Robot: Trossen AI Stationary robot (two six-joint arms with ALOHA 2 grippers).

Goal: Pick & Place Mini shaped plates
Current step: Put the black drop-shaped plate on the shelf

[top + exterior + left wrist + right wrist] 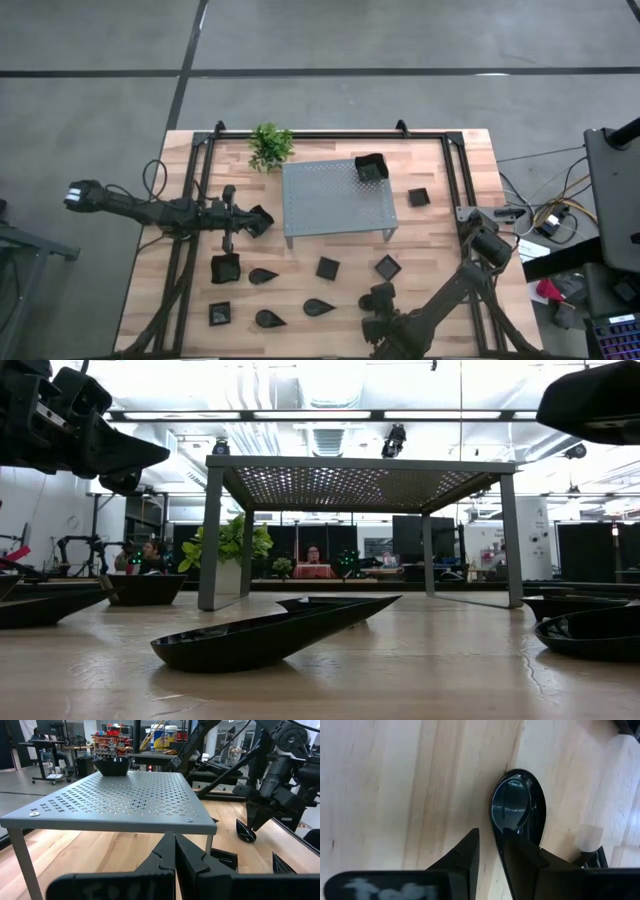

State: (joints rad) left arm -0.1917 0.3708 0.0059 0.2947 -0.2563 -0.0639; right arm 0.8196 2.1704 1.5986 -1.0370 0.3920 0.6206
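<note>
One plate [370,168] sits on the stand [335,198]; the rest wait. Right hand [488,851] is closing over a teardrop plate [516,810]; left hand [174,851] closed, empty.

A right gripper [489,854] finger hides part of the teardrop plate [517,809]; the people [313,556] behind are blurred.

1 overhead, 1 table-level and 2 wrist cameras; overhead and left-wrist views share the stand [338,197].
</note>
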